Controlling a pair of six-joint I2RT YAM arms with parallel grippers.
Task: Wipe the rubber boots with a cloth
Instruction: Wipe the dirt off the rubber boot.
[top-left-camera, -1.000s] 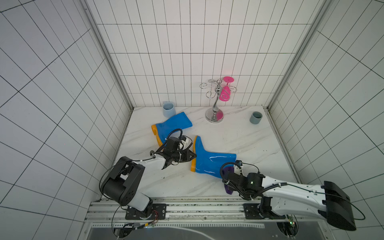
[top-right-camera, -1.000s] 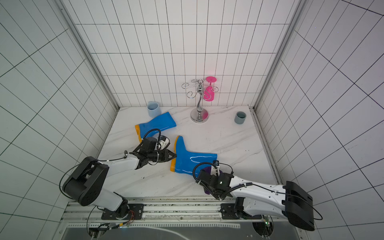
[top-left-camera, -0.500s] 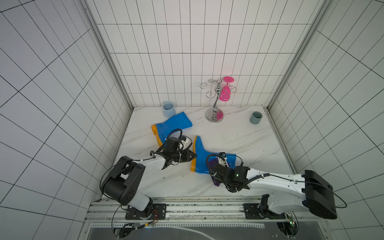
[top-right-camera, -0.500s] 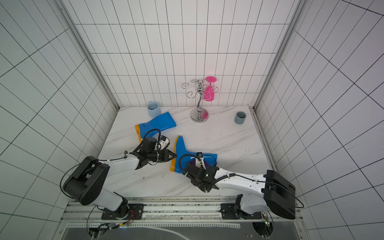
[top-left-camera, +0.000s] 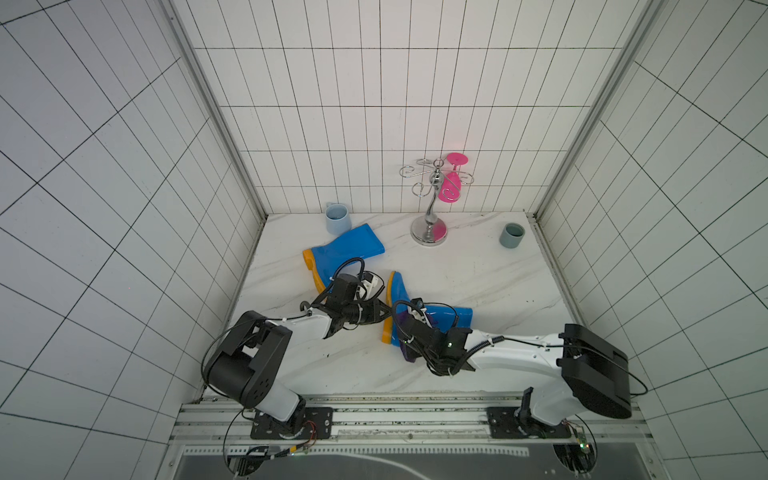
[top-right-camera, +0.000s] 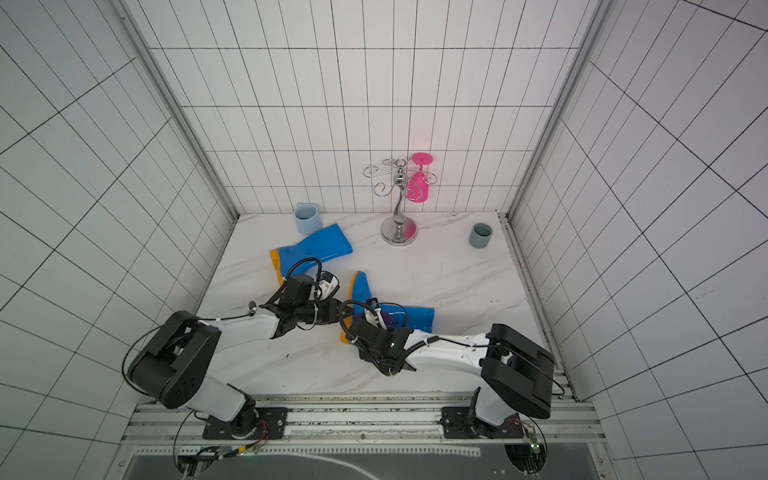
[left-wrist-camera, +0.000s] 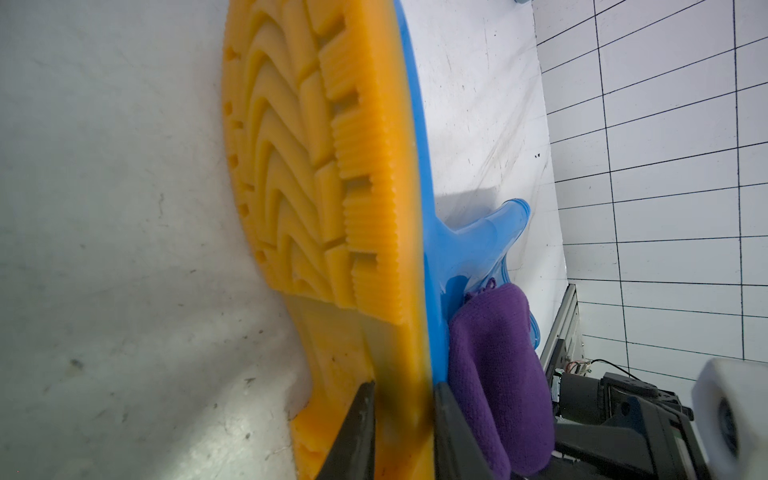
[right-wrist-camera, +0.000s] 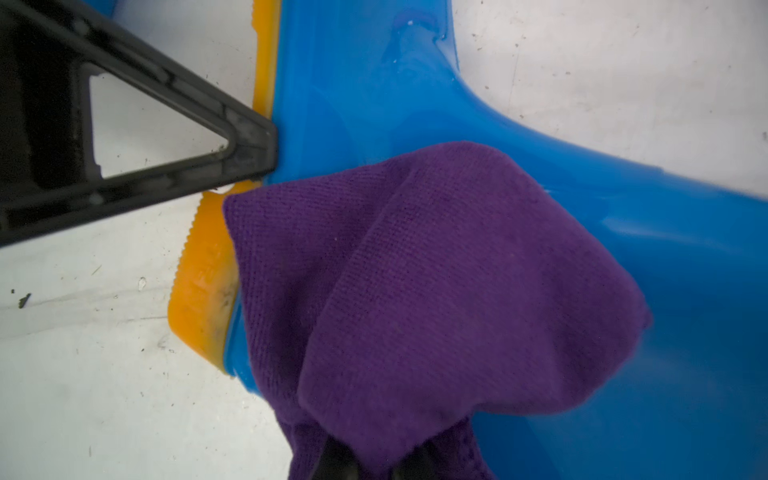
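Observation:
Two glossy blue rubber boots with orange soles lie on their sides on the marble floor. In both top views the far boot (top-left-camera: 347, 249) (top-right-camera: 316, 249) lies near the back left and the near boot (top-left-camera: 446, 316) (top-right-camera: 411, 316) in the middle. My left gripper (top-left-camera: 384, 318) (left-wrist-camera: 403, 386) is shut on the near boot's orange sole (left-wrist-camera: 316, 166) edge at the heel. My right gripper (top-left-camera: 409, 334) (right-wrist-camera: 376, 461) is shut on the purple cloth (right-wrist-camera: 436, 291) (left-wrist-camera: 494, 365) (top-right-camera: 386, 320). The cloth is pressed on that boot's ankle, next to the left finger (right-wrist-camera: 166, 124).
A light blue mug (top-left-camera: 336, 218) stands at the back left by the far boot. Farther back stands a chrome stand (top-left-camera: 430, 230) with a pink glass (top-left-camera: 451, 187) hanging on it, and a grey cup (top-left-camera: 512, 235) is at the back right. Tiled walls close three sides.
My right arm has slid the cloth left along the near boot, from the shaft's open end to the ankle by the heel. The left arm and both boots have stayed put.

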